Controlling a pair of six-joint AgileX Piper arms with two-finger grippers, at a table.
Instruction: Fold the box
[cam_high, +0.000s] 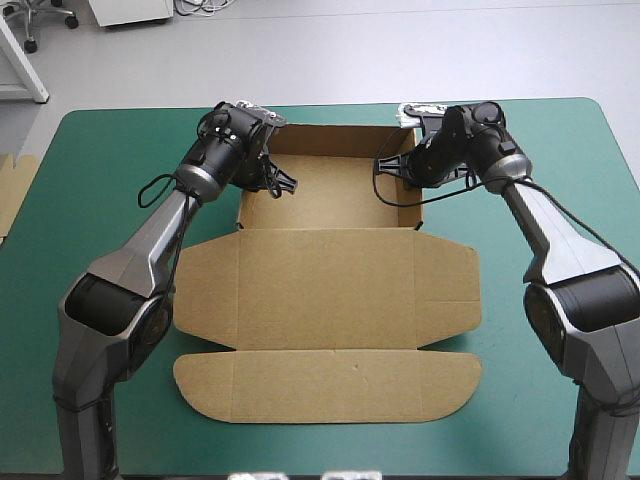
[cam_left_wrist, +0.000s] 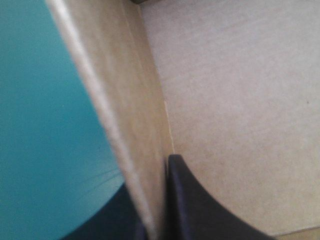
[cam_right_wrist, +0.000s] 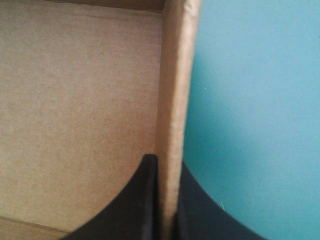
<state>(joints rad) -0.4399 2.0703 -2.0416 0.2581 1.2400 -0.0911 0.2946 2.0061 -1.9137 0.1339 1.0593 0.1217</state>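
The brown box (cam_high: 330, 280) lies in the middle of the teal-green table, its far part an open tray with raised walls, its lid and flaps flat toward the near edge. My left gripper (cam_high: 272, 180) is shut on the tray's left side wall (cam_left_wrist: 132, 125); one black finger (cam_left_wrist: 195, 200) is inside the tray, the other outside over the cover. My right gripper (cam_high: 398, 170) is shut on the right side wall (cam_right_wrist: 172, 115), one finger (cam_right_wrist: 140, 205) inside, one outside. Both walls stand upright between the fingers.
An edge of more brown board (cam_high: 12, 190) shows at the table's left edge. The teal-green cover (cam_high: 560, 180) lies bare on both sides of the box. The lid's rounded flap (cam_high: 330, 385) reaches toward the near edge.
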